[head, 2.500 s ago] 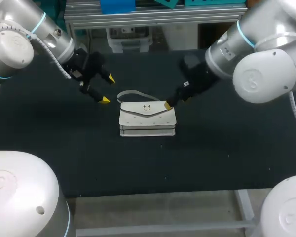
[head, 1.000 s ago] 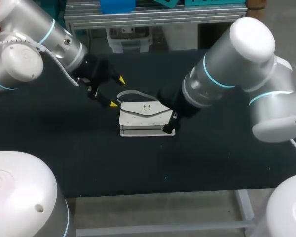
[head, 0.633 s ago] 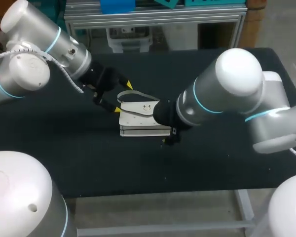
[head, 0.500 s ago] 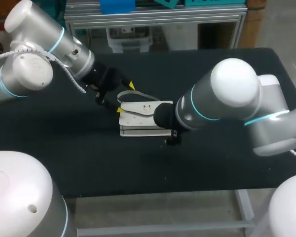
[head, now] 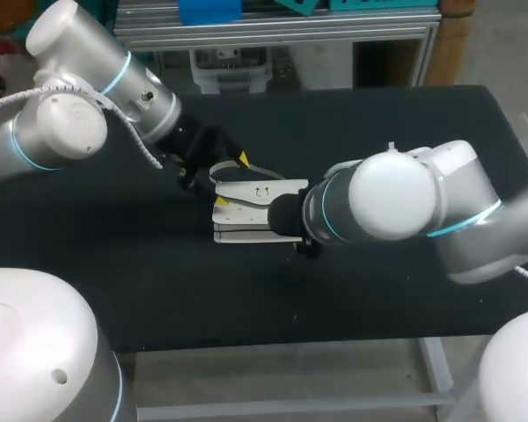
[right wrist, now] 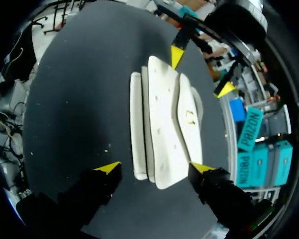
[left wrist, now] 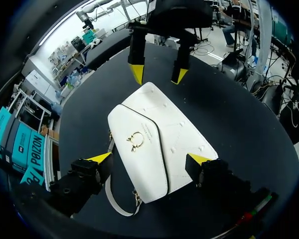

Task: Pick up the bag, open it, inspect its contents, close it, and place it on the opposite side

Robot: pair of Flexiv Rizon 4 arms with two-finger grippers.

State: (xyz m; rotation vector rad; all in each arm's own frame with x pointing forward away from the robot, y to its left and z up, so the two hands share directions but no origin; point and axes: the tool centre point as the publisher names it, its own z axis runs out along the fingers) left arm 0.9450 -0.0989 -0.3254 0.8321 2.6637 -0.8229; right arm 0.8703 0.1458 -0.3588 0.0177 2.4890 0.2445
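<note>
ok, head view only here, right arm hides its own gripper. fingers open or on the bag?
Observer: Open. Right wrist view shows the right gripper straddling one end of the bag, with a clear gap at one finger.
Operator: left one gripping?
Observer: No. Left wrist view shows the left gripper open, straddling the other end; the strap lies beside one finger.

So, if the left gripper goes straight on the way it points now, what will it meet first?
Most likely the white bag: it lies right ahead, between the open fingers of the left gripper. The right gripper is only beyond the bag's far end. The remaining depth is unclear.
</note>
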